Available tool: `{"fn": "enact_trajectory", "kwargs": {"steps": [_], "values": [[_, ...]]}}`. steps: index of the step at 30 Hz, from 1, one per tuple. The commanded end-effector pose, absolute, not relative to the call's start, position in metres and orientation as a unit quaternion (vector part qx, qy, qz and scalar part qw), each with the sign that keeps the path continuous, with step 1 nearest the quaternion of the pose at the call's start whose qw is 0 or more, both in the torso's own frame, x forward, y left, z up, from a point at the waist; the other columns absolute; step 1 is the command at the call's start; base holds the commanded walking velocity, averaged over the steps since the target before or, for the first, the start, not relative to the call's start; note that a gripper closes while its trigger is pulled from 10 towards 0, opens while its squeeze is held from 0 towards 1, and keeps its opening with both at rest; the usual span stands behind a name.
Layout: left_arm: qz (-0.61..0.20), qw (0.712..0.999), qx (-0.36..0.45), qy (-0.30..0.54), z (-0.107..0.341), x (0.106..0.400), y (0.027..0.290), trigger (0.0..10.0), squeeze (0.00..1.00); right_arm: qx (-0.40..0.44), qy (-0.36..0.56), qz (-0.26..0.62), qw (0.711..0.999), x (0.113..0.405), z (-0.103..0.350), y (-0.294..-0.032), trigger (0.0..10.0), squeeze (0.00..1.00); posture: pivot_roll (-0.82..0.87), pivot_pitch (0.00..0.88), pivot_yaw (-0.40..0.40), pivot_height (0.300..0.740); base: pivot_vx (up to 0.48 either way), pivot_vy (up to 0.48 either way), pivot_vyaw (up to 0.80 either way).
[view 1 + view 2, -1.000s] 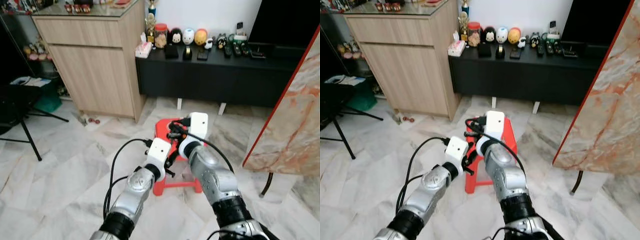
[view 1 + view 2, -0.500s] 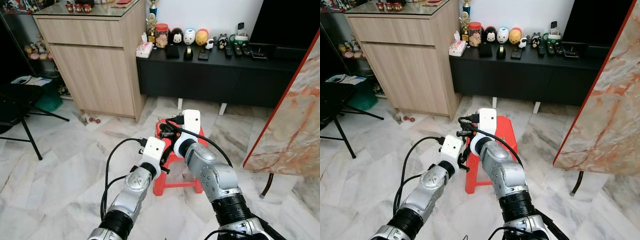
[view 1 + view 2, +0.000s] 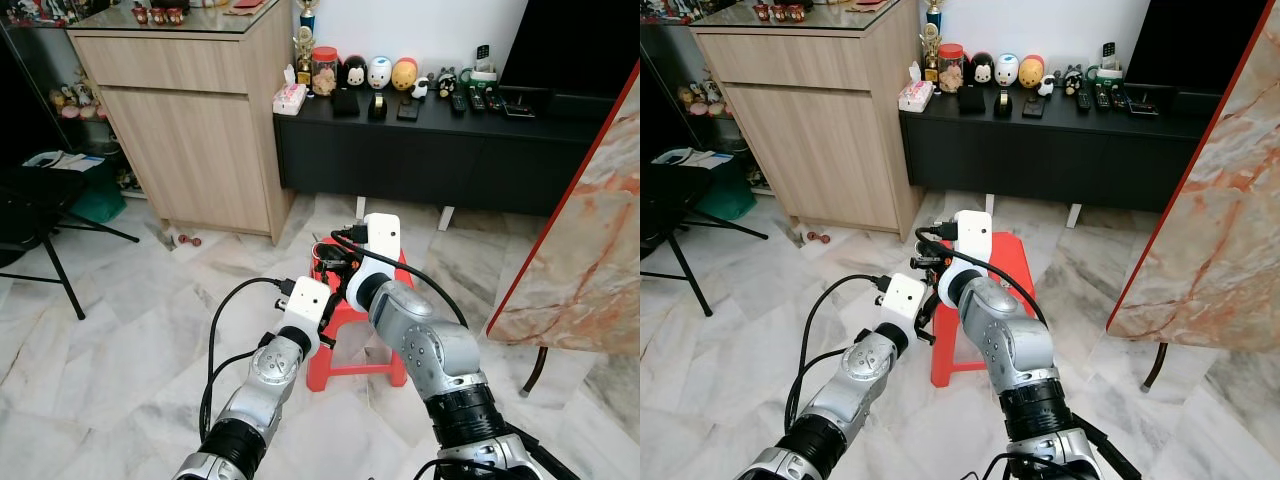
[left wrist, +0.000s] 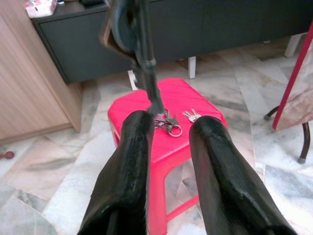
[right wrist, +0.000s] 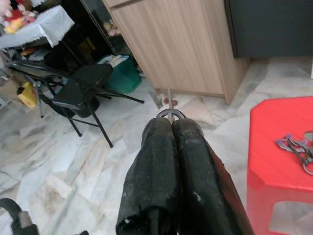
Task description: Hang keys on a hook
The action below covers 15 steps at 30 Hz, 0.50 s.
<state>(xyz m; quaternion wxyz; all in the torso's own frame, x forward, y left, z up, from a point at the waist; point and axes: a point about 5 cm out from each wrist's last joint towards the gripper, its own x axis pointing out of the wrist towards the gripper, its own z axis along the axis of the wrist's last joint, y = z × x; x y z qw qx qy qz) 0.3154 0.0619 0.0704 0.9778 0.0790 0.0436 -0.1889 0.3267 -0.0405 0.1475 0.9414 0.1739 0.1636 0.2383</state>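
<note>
I am holding my right gripper (image 5: 171, 125) above the red stool (image 4: 146, 115), its fingers pressed together on a thin metal hook (image 5: 169, 108), while my left gripper (image 4: 168, 134) is hovering with fingers spread before the keys (image 4: 168, 122) lying on the stool's seat.

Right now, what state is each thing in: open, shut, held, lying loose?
Keys: lying loose on the stool, not hung.
Red stool: upright on the floor.
Left claw: open, empty, over the stool.
Right claw: shut on a small metal loop.
Wooden cabinet: drawer and doors closed.
</note>
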Motion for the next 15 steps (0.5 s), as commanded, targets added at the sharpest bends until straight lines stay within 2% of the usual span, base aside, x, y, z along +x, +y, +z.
{"fn": "enact_trajectory", "kwargs": {"steps": [1,15], "values": [[-0.18,0.98,0.081,0.035,0.0737,0.3188,0.0627,10.0,0.0,0.199,0.144,0.261,0.934,0.3247,0.1647,-0.0234,10.0,0.0,-0.03,0.0,-0.039,0.74,0.0,0.0,0.0],[-0.168,0.983,0.075,0.023,0.0757,0.3216,0.0626,10.0,0.0,0.216,0.154,0.267,0.927,0.3207,0.1673,-0.0232,10.0,0.0,-0.03,0.0,-0.048,0.74,0.0,0.0,0.0]]}}
